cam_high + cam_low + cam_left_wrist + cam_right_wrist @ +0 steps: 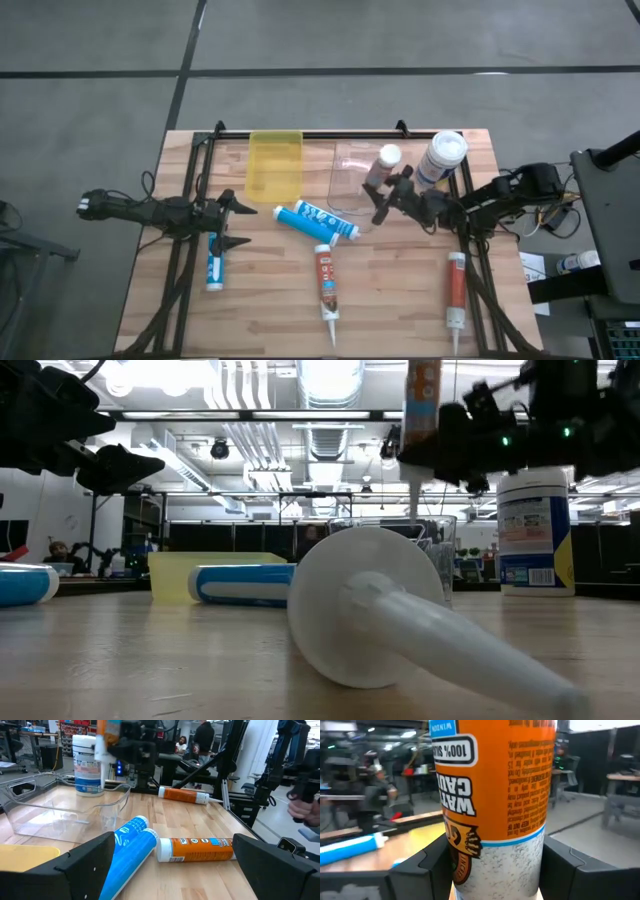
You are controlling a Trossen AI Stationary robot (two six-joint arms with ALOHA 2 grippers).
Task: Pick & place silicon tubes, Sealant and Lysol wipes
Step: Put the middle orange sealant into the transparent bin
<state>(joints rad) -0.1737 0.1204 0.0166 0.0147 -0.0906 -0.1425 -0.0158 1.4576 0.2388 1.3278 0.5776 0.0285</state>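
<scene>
A: Tabletop [400, 300] first — what lies where?

B: The Lysol wipes [441, 160] stand upright at the far right corner, just beside the clear bin [345, 170]. A yellow bin [274, 165] sits to the left of the clear one. Two blue tubes lie at an angle in the middle, an orange tube [326, 283] lies nearer the front edge, another orange tube [456, 290] lies by the right edge, and a small blue-and-white tube [213, 262] lies on the left.

A: And the right claw [385, 196]?

B: It hangs over the clear bin's right side, closed around an orange caulk tube [495, 795]. The right wrist view shows the tube's body filling the gap between both fingers [415, 870], pressed on either side. From the low view the tube [421, 405] hangs upright, nozzle pointing down toward the bin [440, 550], still above it.

A: How close is that to the wipes?

B: Near; the canister [534, 532] stands just to the right of the claw in the low view, not touched.

A: The left claw [237, 221]?

B: Spread wide, holding nothing, hovering over the left part of the tabletop just left of the blue tubes. Its wrist view shows the blue tubes [127, 855] and the middle orange tube [197, 849] between its parted fingers [85, 862].
</scene>
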